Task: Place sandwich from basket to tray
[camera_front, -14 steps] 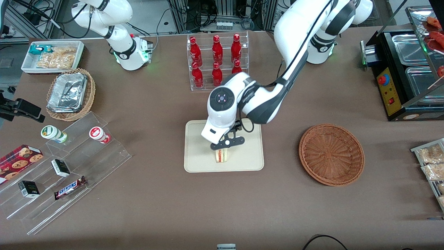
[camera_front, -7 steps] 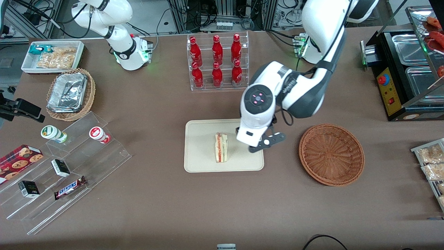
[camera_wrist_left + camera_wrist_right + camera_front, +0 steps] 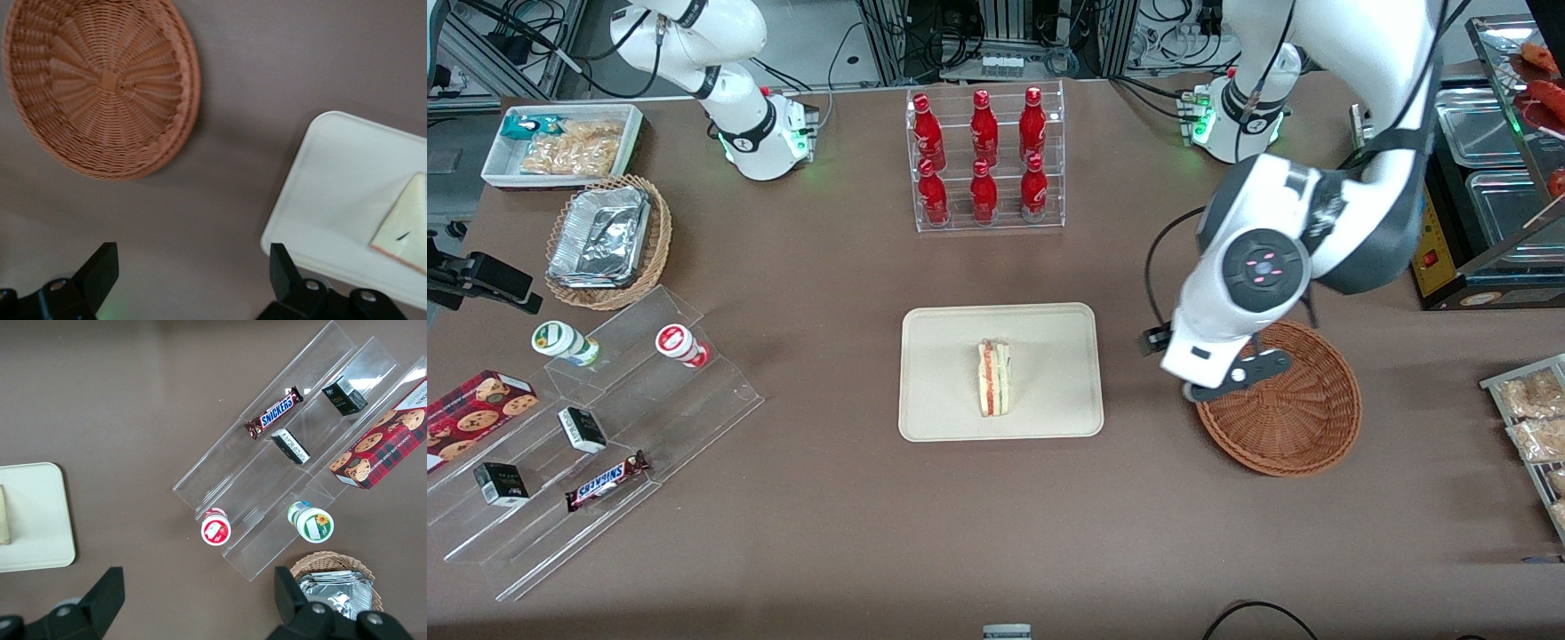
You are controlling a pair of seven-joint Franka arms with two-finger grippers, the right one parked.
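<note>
Hanging over the basket (image 3: 1278, 397) rim nearest the tray (image 3: 1000, 372), your left arm bends down from its elbow so the wrist points at the table. You can see the gripper (image 3: 190, 280) with its two dark fingers (image 3: 100, 270) spread wide apart and nothing between them. Your basket is a round, shallow bowl of reddish-brown woven wicker with spokes fanning from its centre, and it holds nothing. Beside it, toward the parked arm's end of the table, sits the flat cream tray with rounded corners and a low rim. On that tray you have the sandwich (image 3: 994, 378), a pale bread wedge standing on edge with red and green filling layers showing along its cut face, well apart from the gripper.
</note>
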